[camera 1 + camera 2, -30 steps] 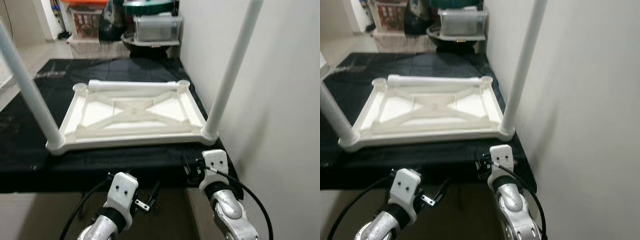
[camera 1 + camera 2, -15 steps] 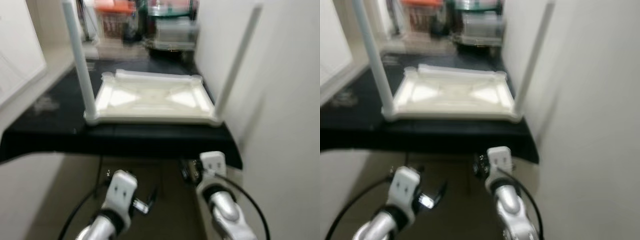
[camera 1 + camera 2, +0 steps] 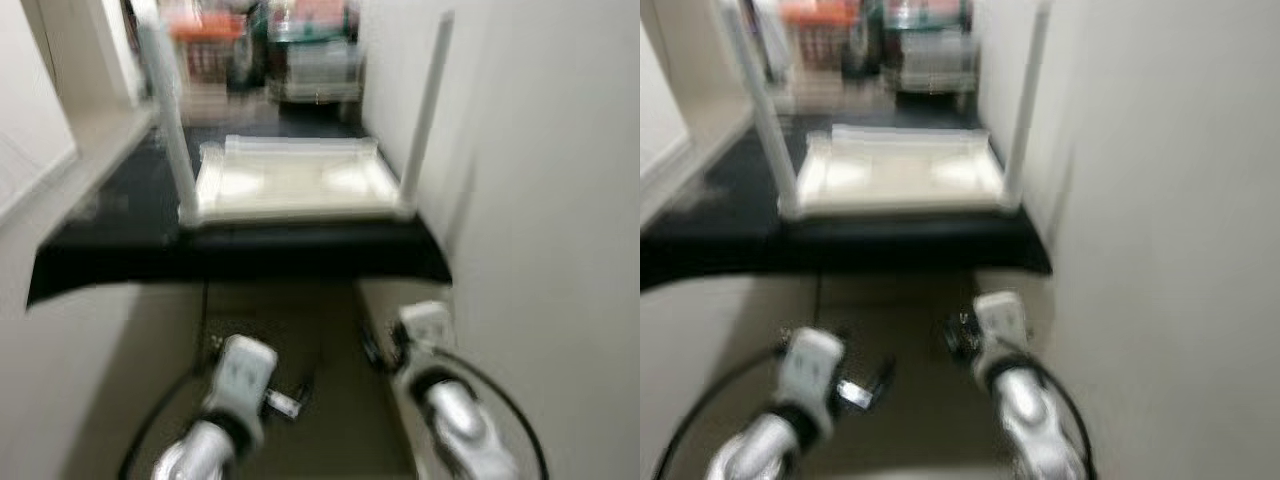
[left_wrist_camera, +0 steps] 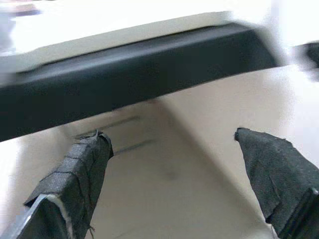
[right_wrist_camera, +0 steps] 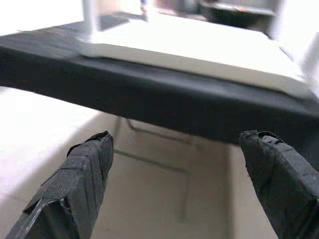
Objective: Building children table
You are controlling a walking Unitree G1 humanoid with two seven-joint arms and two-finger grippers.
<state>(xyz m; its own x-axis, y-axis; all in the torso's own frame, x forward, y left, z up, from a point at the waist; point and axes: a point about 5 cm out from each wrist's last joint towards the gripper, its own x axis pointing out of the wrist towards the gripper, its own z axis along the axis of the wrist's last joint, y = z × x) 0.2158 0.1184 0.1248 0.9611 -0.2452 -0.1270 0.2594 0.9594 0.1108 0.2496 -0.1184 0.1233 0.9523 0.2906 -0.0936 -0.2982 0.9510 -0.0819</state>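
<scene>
Ahead of both grippers, and below their level, a black mat [image 3: 150,262] covers a low platform whose dark front edge [image 5: 199,112] runs across the wrist views; a pale wall [image 3: 540,180] rises close on the right arm's side, and pale floor [image 4: 164,184] lies under the fingers; the head views are blurred. On the mat, beyond the grippers, lies the white children's table top [image 3: 292,180] turned underside up; two white legs stand upright from its near corners, the left leg [image 3: 172,120] forward of the left gripper and the right leg [image 3: 426,110] forward of the right gripper, close by the wall; nothing stands between the grippers and the platform edge. Farther off, past the table top, stacked storage boxes [image 3: 312,60] show as a blur of orange, green and clear plastic; what they hold cannot be told.

Both silver arms are bent low before the body with wrists pointing forward at the platform; the left gripper [image 4: 172,149] has its two black fingers [image 4: 82,164] spread wide with nothing between them, over bare floor short of the mat's edge; the right gripper [image 5: 174,154] likewise gapes wide and empty, its fingers [image 5: 84,172] aimed under the dark edge, the table top just beyond.
</scene>
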